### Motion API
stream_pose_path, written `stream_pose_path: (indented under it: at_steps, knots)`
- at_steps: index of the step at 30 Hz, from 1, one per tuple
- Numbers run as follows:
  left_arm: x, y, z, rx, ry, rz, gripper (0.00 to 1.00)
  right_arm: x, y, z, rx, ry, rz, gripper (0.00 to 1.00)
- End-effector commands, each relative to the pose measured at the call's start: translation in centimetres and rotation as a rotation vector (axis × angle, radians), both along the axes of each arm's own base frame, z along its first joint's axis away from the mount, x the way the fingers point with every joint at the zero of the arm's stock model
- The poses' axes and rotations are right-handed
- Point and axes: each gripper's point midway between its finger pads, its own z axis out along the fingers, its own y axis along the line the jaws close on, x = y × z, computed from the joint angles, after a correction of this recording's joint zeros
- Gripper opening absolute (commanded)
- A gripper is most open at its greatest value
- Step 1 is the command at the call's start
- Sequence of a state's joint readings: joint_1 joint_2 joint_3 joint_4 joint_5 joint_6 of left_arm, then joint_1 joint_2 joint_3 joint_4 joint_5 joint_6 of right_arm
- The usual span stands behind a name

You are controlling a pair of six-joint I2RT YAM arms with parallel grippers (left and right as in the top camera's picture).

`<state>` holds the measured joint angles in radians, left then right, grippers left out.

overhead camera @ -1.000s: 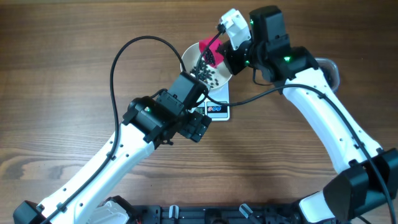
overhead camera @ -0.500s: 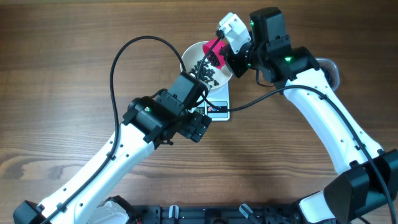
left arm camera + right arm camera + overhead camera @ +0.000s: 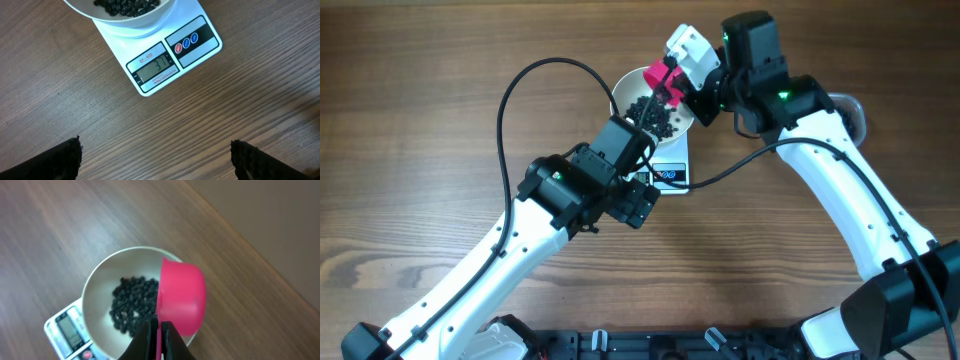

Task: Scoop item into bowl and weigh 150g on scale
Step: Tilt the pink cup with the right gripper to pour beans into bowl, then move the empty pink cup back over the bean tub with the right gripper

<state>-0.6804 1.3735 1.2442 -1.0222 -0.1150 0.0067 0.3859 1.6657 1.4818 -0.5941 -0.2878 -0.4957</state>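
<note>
- One wooden tabletop (image 3: 410,150) carries everything, with two arms over it.
- One left gripper (image 3: 638,205) hangs near the front of the scale with nothing in it. In the left wrist view its two fingers (image 3: 60,160) sit in the two lower corners, spread wide over bare wood.
- One white digital scale (image 3: 200,25) lies flat on the tabletop. It has one grey display (image 3: 152,70), whose digits are too blurred to read for sure, and red and blue round buttons (image 3: 186,43) beside it.
- One white bowl (image 3: 95,287) stands on the scale and covers most of its platform.
- The black beads (image 3: 132,305) lie in one loose heap in the bottom of the bowl, too many to count.
- One pink scoop cup (image 3: 182,297) is tipped on its side over the right part of the bowl, its mouth turned toward the heap. Its inside is hidden.
- One right gripper (image 3: 160,337) is clamped tight on the scoop cup's thin handle, holding it above the bowl's rim.
</note>
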Motion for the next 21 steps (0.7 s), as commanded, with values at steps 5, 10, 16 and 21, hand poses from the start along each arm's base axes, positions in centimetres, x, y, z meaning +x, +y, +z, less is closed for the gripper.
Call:
stream_pose_path:
  at_steps: [5,10,16,21]
  knots:
    - [0.0,0.3,-0.3,0.017,0.002,-0.008,1.00,0.0,0.2,2.2,0.029,-0.050,0.002,0.04]
    - [0.0,0.3,-0.3,0.017,0.002,-0.008,1.00,-0.2,0.2,2.0,0.015,-0.045,0.018,0.04]
    - [0.0,0.3,-0.3,0.017,0.002,-0.008,1.00,-0.2,-0.1,1.8,0.016,-0.030,-0.008,0.04]
    - [0.0,0.3,-0.3,0.017,0.002,-0.008,1.00,-0.2,-1.7,3.0,0.148,0.031,-0.014,0.04]
